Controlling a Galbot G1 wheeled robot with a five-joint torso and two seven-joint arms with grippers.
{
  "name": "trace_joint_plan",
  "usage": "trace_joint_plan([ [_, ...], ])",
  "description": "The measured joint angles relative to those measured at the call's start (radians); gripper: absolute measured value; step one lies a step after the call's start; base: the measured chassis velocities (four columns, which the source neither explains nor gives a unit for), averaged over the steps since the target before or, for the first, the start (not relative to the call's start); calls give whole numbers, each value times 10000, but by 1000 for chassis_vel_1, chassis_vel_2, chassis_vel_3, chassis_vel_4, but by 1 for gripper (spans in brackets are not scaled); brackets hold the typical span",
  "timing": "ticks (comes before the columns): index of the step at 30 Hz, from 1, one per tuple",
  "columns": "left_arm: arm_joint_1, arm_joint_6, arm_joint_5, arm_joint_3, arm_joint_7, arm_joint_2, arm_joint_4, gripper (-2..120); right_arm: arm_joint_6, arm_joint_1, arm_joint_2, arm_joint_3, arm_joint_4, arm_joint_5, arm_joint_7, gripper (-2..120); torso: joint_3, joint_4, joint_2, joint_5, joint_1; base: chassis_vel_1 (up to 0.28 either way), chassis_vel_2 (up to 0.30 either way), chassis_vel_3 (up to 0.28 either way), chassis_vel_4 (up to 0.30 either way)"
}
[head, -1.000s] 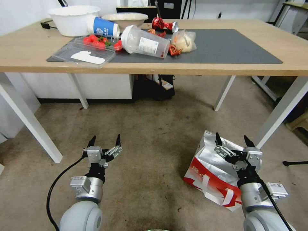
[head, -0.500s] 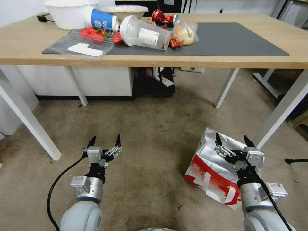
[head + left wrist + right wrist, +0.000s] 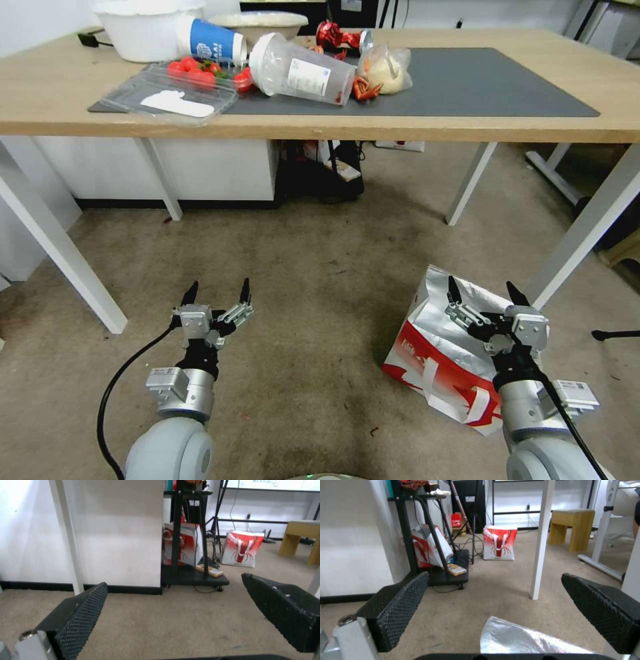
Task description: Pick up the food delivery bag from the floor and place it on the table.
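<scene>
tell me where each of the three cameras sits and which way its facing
Head view: on the robot's head, looking forward and down at the table and floor; both arms show, left gripper and right gripper open.
Left wrist view: low on the left arm, facing along the floor under the table; its fingers frame it.
Right wrist view: low on the right arm, above the food delivery bag.
Shared: the bag, also in the head view.

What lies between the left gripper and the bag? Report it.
Bare stained floor only, in the head view, separates the open left gripper from the food delivery bag.

One food delivery bag (image 3: 440,353), one table (image 3: 60,93), two bowls (image 3: 143,30), two cups (image 3: 300,70).
</scene>
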Motion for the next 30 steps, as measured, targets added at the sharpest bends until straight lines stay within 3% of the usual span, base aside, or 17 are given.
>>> trace_joint_plan([
  [13, 34, -211, 28, 1, 19, -12, 47, 100, -203, 87, -362, 61, 0, 230, 8, 100, 0, 0, 36, 1, 9, 0, 0, 0, 0],
  [16, 36, -214, 32, 7, 31, -24, 24, 100, -927, 457, -1333, 338, -64, 1018, 53, 100, 0, -1, 47, 1, 11, 0, 0, 0, 0],
  [17, 36, -214, 32, 7, 31, -24, 24, 100, -927, 457, -1333, 338, -64, 1018, 53, 100, 0, -1, 47, 1, 11, 0, 0, 0, 0],
  [19, 32, -214, 32, 4, 34, -12, 19, 100, -1373, 708, -2203, 545, -291, 1574, -6, 100, 0, 1, 50, 3, 12, 0, 0, 0, 0],
  [21, 32, -213, 32, 3, 35, -2, 18, 100, -1446, 751, -2428, 583, -352, 1718, -36, 100, 0, 0, 52, 3, 12, 0, 0, 0, 0],
  [24, 35, -214, 31, -11, 39, 39, -8, 100, -1886, 1156, -3861, 806, -959, 2597, -293, 100, 0, -1, 57, 2, 13, 0, 0, 0, 0],
  [25, 35, -214, 31, -11, 39, 39, -8, 100, -1886, 1156, -3861, 806, -959, 2597, -293, 100, 0, -1, 57, 2, 13, 0, 0, 0, 0],
  [28, 38, -210, 31, 0, 49, 43, -48, 100, -2596, 1944, -5663, 877, -1949, 3691, -574, 100, 0, 0, 63, 3, 14, 0, 0, 0, 0],
  [29, 38, -210, 31, 0, 49, 43, -48, 100, -2596, 1944, -5663, 877, -1949, 3691, -574, 100, 0, 0, 63, 3, 14, 0, 0, 0, 0],
  [30, 25, -207, 30, 0, 50, 35, -66, 100, -2733, 2173, -6283, 855, -2283, 4085, -826, 100, 0, 0, 64, 4, 15, 0, 0, 0, 0],
])
